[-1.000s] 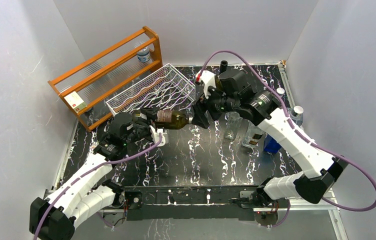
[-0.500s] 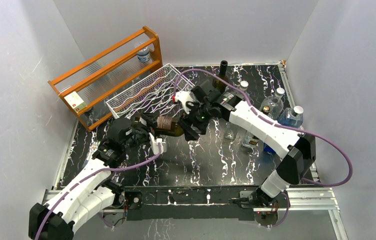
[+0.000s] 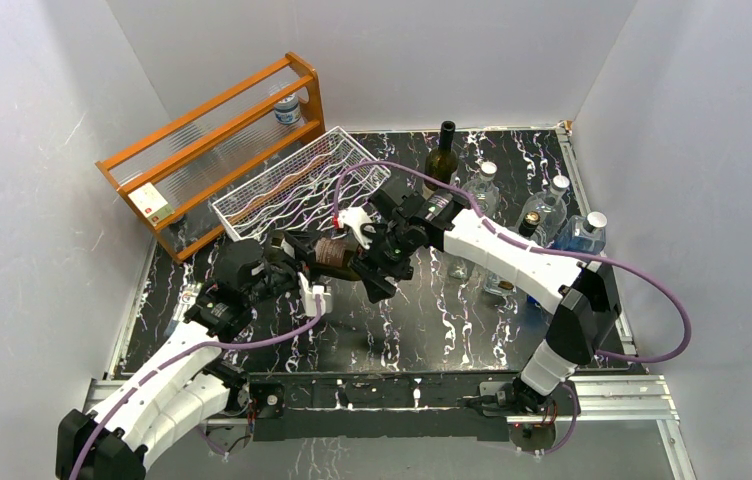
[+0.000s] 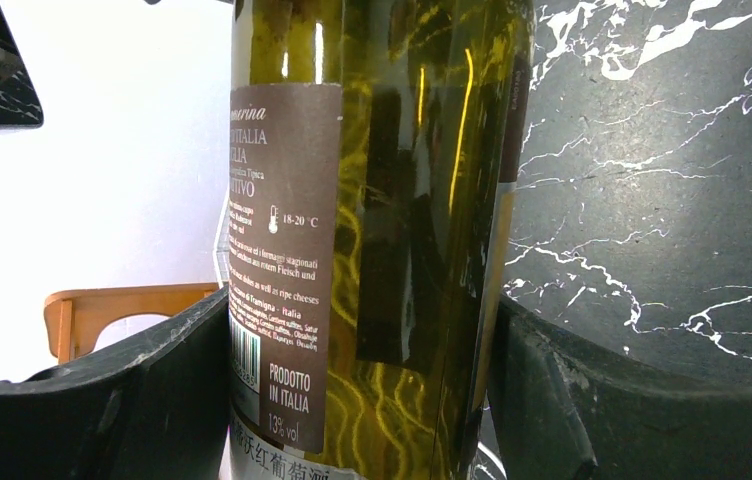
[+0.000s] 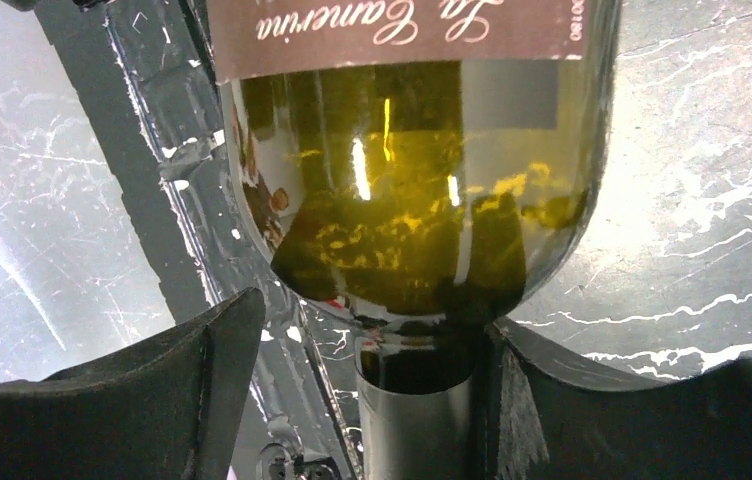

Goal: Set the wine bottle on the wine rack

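The left gripper (image 4: 362,400) clamps the wine bottle (image 3: 337,256) by its body, horizontal above the middle of the table (image 3: 432,320), near the wine rack (image 3: 292,190) at the far-left corner. The right gripper (image 5: 377,400) straddles the neck, one finger clear. Placement on the rack remains.

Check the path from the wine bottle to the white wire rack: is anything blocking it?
No object stands between them. The wine bottle, in the left gripper, hangs just in front of the wine rack. Only the right arm's purple cable loops over the rack's right corner; other bottles stand off to the right.
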Tool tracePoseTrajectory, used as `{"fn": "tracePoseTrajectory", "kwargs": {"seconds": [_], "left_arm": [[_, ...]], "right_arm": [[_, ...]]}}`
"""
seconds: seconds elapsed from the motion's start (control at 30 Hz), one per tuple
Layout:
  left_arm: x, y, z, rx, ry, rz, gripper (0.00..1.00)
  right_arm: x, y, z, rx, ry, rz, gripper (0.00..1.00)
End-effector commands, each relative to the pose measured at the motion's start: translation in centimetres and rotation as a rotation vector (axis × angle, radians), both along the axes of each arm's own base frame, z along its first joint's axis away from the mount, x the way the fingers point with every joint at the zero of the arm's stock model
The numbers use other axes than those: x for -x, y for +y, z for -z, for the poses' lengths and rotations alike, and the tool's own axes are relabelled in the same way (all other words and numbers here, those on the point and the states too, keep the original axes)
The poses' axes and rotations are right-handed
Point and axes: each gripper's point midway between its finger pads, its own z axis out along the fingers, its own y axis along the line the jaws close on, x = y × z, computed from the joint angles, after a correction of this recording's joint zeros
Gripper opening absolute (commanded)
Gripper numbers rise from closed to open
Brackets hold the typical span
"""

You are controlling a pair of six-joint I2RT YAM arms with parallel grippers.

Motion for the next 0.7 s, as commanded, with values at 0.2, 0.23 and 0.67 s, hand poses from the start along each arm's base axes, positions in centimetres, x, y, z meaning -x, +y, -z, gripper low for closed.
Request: {"fn": "tracePoseTrajectory", "kwargs": {"seconds": [0.2, 0.23, 0.67], "left_arm": [[-0.1, -1.1, -3.9, 0.066, -0.132, 0.057, 0.0], [-0.1, -1.1, -3.9, 0.067, -0.13, 0.057, 0.0], [-0.2, -1.0, -3.7, 0.066, -0.117, 0.046, 0.43]], "right_arm": [[1.6, -0.3, -1.5, -0.06, 0.03, -0.048, 0.41], [1.6, -0.2, -1.5, -0.06, 0.034, -0.048, 0.38], [-1.0, 0.3, -2.8, -0.088, -0.09, 0.056, 0.0]]}}
